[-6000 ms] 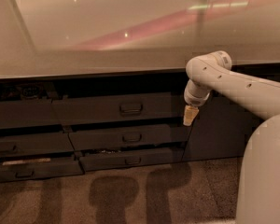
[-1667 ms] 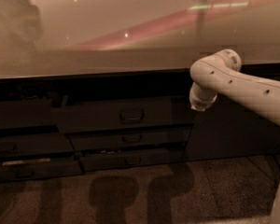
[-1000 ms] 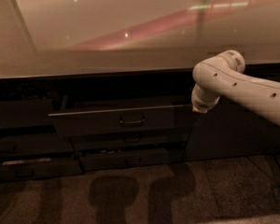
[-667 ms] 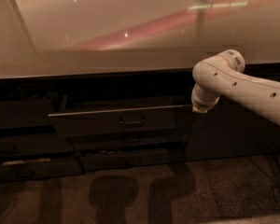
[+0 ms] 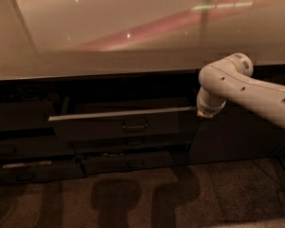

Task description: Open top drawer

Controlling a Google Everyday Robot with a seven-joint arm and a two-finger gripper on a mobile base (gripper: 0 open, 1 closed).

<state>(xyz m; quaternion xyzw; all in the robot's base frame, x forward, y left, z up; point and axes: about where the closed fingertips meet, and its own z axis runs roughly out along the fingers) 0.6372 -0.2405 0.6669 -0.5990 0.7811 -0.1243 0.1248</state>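
The top drawer [image 5: 109, 127] is the wide dark grey front under the counter, with a small loop handle [image 5: 134, 125] at its centre. It stands pulled out toward me, and its light top edge shows as a pale line from left to right. My gripper [image 5: 202, 112] hangs at the end of the white arm [image 5: 247, 91], right at the drawer's upper right corner. It is away from the handle. It touches the drawer. The drawer's inside is dark and hidden.
A pale glossy countertop [image 5: 133, 37] overhangs the drawers. Two shallower drawers [image 5: 133, 161] sit shut below the top one. The left stack of shorter fronts [image 5: 19, 148] is beside them. A dark cabinet panel [image 5: 237, 137] is at the right. Speckled floor [image 5: 142, 198] lies in front.
The top drawer has slid out toward me from its shut position. The arm has shifted slightly right and stays by the drawer's right end.
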